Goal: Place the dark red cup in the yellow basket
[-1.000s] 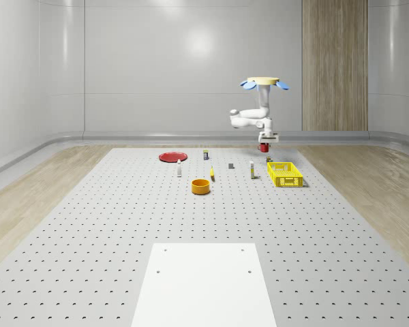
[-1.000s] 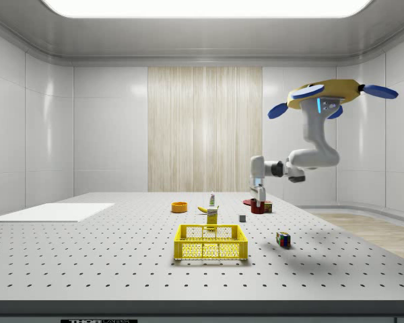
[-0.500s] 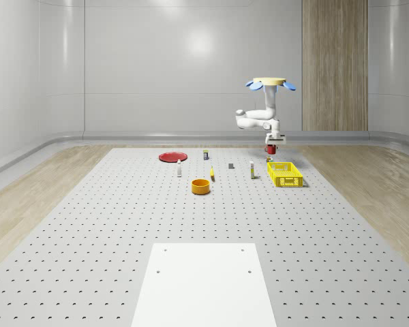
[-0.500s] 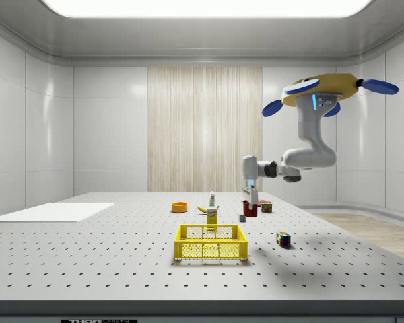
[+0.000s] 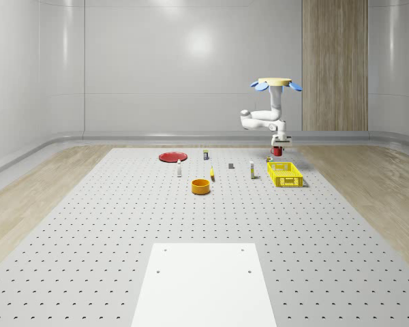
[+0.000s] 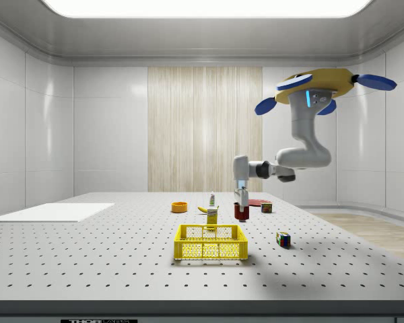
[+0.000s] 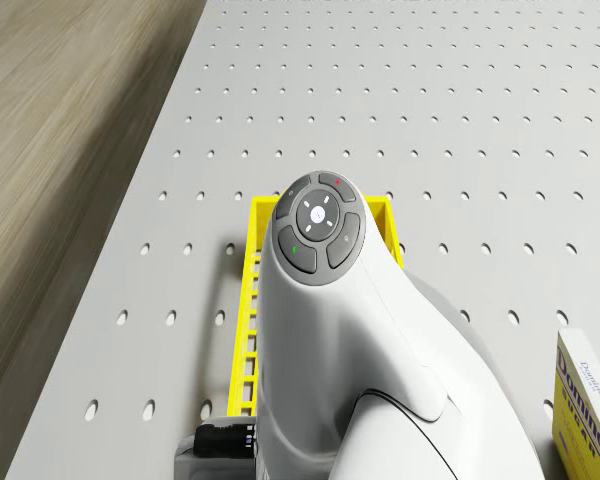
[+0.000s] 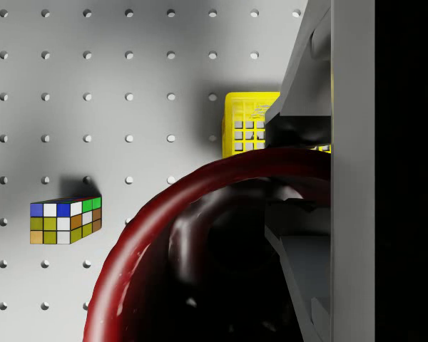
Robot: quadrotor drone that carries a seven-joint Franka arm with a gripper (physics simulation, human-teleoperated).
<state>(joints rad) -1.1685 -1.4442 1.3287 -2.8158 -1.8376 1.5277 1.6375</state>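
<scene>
Drone hovering above the table by the far end of the yellow basket, arm bent down, pincer clenched on the rim of the dark red cup, cup aloft just beyond the basket, multicoloured cube on the table nearby.

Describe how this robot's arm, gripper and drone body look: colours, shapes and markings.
The drone is a flat yellow disc with blue rotor blades and a small cyan light beneath. The arm is glossy white with rounded segments and dark grey joint bands. Seen from the drone camera, one link carries a grey round button pad with small red and green marks. The gripper is white and grey.
</scene>
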